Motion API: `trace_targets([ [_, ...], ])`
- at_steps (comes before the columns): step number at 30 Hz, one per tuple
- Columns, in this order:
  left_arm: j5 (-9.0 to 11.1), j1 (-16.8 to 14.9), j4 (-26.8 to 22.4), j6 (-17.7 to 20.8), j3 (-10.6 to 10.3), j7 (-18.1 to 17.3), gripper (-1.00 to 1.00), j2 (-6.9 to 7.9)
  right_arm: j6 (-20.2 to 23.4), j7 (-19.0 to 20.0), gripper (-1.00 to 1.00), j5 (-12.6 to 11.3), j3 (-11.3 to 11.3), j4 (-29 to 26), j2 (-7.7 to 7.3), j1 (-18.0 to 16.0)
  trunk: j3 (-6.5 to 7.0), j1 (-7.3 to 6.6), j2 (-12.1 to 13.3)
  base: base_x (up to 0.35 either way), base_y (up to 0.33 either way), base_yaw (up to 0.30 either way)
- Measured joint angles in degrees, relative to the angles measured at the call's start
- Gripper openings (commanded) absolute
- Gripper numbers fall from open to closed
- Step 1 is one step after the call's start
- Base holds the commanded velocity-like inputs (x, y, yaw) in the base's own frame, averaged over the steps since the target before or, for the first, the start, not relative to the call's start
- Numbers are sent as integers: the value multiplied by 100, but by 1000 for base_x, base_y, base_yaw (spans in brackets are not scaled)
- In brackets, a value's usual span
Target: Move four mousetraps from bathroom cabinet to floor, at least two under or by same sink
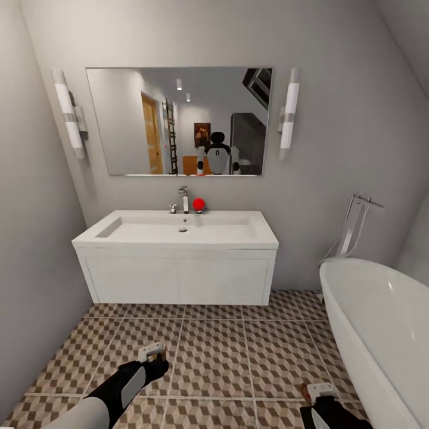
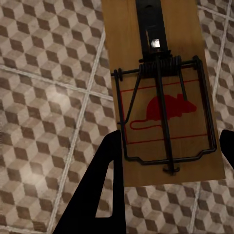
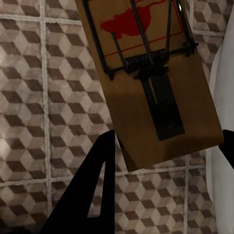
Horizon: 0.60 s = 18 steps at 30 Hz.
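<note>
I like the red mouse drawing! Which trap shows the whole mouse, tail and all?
The wooden mousetrap held in the left hand: its entire red mouse shows. The right hand's wooden mousetrap has its mouse cut off at the picture's edge.

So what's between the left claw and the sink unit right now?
Head view: only bare patterned floor tiles between the left claw, which carries a mousetrap, and the sink unit.

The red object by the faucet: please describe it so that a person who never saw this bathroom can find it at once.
Start at the wide mirror on the back wall, then drop to the white sink below it. At the basin's back edge stands a chrome faucet; just to its right sits a small round red object, the sink's single brightly coloured item.
</note>
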Motion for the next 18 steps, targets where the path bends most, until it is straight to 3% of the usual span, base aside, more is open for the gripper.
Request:
trace_targets([
  [8, -458, 0, -3, 0, 9, -6, -100, -5, 210, 14, -100, 6, 4, -200, 6, 0, -54, 67, -122, 0, 0, 0],
  [18, -547, 0, -25, 6, 6, -1, -100, -2, 331, 6, -100, 6, 7, -275, 7, -2, -216, 264, -481, 0, 0, 0],
])
